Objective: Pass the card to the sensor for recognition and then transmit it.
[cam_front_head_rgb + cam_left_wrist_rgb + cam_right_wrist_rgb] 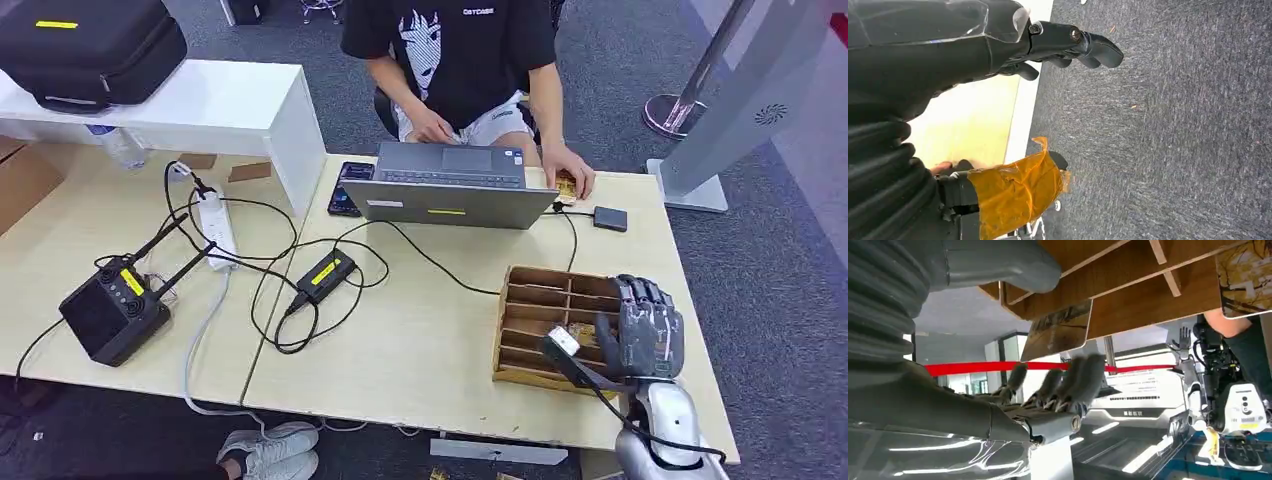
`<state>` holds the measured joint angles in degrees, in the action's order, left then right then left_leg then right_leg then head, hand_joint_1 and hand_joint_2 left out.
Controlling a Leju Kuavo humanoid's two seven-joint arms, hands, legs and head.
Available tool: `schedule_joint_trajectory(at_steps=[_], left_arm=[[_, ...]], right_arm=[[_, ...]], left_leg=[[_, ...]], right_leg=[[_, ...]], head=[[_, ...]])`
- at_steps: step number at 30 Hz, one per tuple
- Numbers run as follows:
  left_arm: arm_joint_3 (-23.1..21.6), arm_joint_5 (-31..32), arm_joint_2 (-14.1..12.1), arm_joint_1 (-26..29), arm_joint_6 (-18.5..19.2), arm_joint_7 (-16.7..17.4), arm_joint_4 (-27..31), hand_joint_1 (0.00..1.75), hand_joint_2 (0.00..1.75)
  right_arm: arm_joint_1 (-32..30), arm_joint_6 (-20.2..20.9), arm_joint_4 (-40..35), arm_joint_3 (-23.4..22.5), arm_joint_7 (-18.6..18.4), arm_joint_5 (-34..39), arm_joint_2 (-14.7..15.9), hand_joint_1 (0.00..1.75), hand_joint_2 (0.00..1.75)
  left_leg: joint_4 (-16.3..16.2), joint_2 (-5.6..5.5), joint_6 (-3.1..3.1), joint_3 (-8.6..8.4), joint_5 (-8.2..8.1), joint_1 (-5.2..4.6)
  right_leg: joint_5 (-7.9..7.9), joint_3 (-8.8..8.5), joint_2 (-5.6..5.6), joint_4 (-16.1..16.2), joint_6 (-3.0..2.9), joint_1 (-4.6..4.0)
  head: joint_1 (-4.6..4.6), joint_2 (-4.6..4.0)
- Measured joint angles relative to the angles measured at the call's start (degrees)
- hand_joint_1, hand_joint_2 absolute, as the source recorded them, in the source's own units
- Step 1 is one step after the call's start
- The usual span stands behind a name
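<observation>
A wooden slotted card box (545,325) stands on the table's right part. My right hand (645,330) hovers at its right side with its fingers spread and nothing in them. In the right wrist view a patterned card (1060,330) sticks out of a slot, between the thumb (998,262) and the blurred fingers (1068,382), touching neither. A second card (1245,277) stands in another slot. A small dark sensor box (610,218) lies on a cable behind the card box. My left hand (1068,42) hangs beside the table edge over grey carpet, holding nothing.
A person sits across the table at a grey laptop (450,187), one hand (572,180) on a card near the sensor. A phone (350,187), a power strip (218,228), a black adapter (325,275), a radio unit (112,310) and looped cables lie to the left.
</observation>
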<state>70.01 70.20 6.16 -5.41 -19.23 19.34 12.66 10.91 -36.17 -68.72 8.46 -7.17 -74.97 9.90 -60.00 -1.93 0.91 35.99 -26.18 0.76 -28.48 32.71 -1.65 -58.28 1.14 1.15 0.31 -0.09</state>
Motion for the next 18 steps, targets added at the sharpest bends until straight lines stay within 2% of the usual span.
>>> schedule_joint_trajectory(at_steps=[1,3,6,7,10,16,18], left_arm=[[0.0,0.0,0.0,0.0,0.0,0.0,0.0,0.0,1.75],[0.0,0.0,0.0,0.0,0.0,0.0,0.0,0.0,1.75],[0.02,0.0,0.0,0.0,0.0,0.0,0.0,0.0,1.75],[0.0,0.0,0.0,0.0,0.0,0.0,0.0,0.0,1.75],[0.0,0.04,0.0,0.0,-0.02,0.0,0.0,0.0,1.75],[0.0,0.04,0.0,-0.01,-0.11,0.0,0.0,0.0,1.75],[0.0,0.04,0.0,-0.01,-0.13,0.0,0.0,0.0,1.75]], right_arm=[[0.0,0.0,0.04,0.02,0.0,0.0,0.0,1.33,1.75],[0.01,0.0,0.13,0.04,0.02,0.02,-0.02,1.59,1.75],[0.15,0.11,0.15,0.07,0.07,0.45,-0.02,1.48,1.75],[0.26,0.2,0.17,0.07,0.09,0.81,-0.02,1.54,1.75],[0.54,0.24,0.39,0.09,0.2,0.9,-0.02,1.52,1.75],[0.98,0.0,0.74,0.11,0.22,1.33,-0.07,1.69,1.75],[1.03,-0.29,0.74,0.13,0.22,1.42,-0.09,1.69,1.75]], left_leg=[[0.0,0.0,0.0,0.0,0.0,0.0],[0.0,0.0,0.0,0.0,0.0,0.0],[0.0,0.0,0.0,0.0,0.0,0.0],[0.0,0.0,0.0,0.0,0.0,0.0],[0.0,0.0,0.0,0.0,0.0,0.0],[0.0,0.0,0.0,-0.01,0.0,0.0],[0.0,0.0,0.0,-0.01,0.0,0.0]], right_leg=[[0.0,0.0,0.0,0.0,0.0,0.0],[0.0,0.0,0.0,0.0,0.0,0.0],[0.0,0.0,0.0,0.0,0.0,0.0],[0.0,0.0,0.0,0.0,0.0,0.0],[0.0,0.0,0.0,0.0,0.0,0.0],[0.0,-0.01,0.0,0.0,0.0,0.0],[0.0,-0.01,0.0,0.0,0.0,0.0]], head=[[0.0,0.0],[0.0,0.0],[0.0,0.0],[0.0,0.0],[0.0,0.0],[0.0,0.0],[0.0,0.0]])
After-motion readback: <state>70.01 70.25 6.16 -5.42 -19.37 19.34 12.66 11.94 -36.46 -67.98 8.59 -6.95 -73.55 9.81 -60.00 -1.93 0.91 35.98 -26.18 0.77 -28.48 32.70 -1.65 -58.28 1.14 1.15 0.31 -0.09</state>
